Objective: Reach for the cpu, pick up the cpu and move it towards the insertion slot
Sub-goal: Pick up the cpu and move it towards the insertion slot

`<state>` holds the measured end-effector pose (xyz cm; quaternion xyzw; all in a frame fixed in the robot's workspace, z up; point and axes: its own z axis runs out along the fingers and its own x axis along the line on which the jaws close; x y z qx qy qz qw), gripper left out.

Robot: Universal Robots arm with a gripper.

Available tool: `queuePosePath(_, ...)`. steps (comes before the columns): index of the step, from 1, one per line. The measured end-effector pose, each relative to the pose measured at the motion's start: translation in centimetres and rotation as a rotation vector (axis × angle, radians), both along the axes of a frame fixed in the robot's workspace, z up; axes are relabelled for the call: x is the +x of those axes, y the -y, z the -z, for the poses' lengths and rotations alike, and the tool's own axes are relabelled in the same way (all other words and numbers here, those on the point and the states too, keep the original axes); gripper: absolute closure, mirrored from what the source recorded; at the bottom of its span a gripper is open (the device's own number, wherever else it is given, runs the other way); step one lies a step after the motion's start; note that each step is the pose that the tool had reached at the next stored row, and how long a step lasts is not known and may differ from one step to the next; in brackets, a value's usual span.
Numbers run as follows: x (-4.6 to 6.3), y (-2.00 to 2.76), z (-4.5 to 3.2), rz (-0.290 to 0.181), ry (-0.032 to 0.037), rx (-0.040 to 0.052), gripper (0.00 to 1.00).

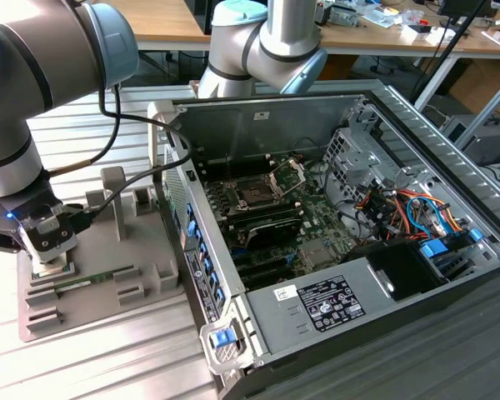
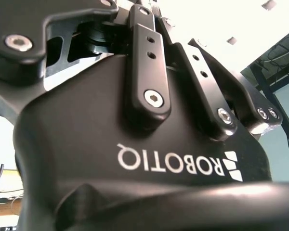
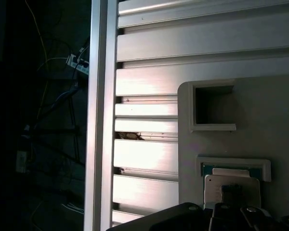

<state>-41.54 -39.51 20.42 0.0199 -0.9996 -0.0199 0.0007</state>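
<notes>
The cpu (image 3: pixel 231 185) is a whitish square with a teal edge, lying in a framed pocket of the grey fixture plate (image 3: pixel 279 125). My gripper (image 3: pixel 233 214) hangs directly over it, very close. In the exterior view the gripper (image 1: pixel 50 260) is low over the near left part of the same fixture (image 1: pixel 142 250), and the cpu is partly visible under it. The second wrist view shows the gripper's black body (image 2: pixel 149 154) from behind. The insertion slot (image 1: pixel 254 193) is a dark square socket with its silver frame (image 1: pixel 287 172) raised, inside the open computer case, far to the exterior view's right of the gripper.
A green memory stick (image 1: pixel 92 282) lies on the fixture beside the gripper. Grey upright posts (image 1: pixel 112 196) stand on the fixture. The case's side wall (image 1: pixel 196 258) rises between fixture and motherboard. Coloured cables (image 1: pixel 408 208) and a drive cage fill the case's right. An arm link (image 1: pixel 267 42) overhangs the case's back.
</notes>
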Motion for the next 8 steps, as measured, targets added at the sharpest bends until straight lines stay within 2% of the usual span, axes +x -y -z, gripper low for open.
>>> queuePosePath(6, 0.0, -0.01, 0.02, 0.0, 0.0001, 0.0001, 0.89)
queuePosePath(8, 0.0, -0.01, 0.02, 0.0, 0.0002, 0.0001, 0.76)
